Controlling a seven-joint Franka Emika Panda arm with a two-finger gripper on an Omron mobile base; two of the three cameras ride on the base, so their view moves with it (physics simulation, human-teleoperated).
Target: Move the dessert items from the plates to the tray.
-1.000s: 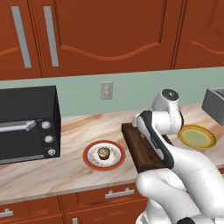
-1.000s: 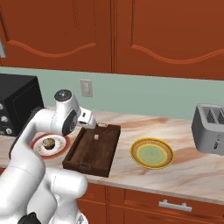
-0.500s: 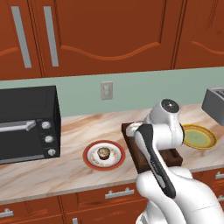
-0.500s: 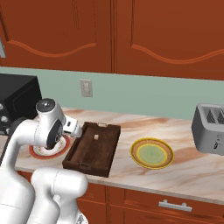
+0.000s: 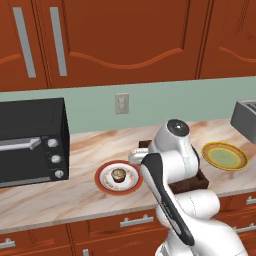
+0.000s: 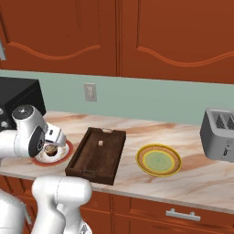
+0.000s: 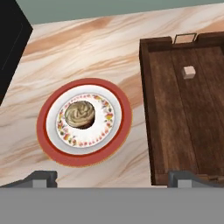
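The brown cupcake (image 7: 80, 114) sits in the middle of the white plate with a red rim (image 7: 83, 85), also seen as the cupcake (image 5: 118, 174) left of my arm. My gripper (image 7: 113, 178) hovers above the plate's near edge, open, nothing between its fingertips (image 7: 42, 178). The dark wooden tray (image 7: 188, 118) lies just right of this plate, and the tiny pale beige piece (image 7: 188, 72) rests inside it near the far handle. From the right, the tray (image 6: 97, 154) holds the pale piece (image 6: 100, 143). The yellow-green plate (image 6: 158, 160) lies bare beyond the tray.
A black toaster oven (image 5: 30, 140) stands on the counter left of the red-rimmed plate. A silver toaster (image 6: 221, 135) is at the far right. My own arm hides most of the tray (image 5: 199, 178) in the left base view. Wall cabinets hang above.
My arm has swung left from above the tray to over the red-rimmed plate with the cupcake. The gripper holds nothing.
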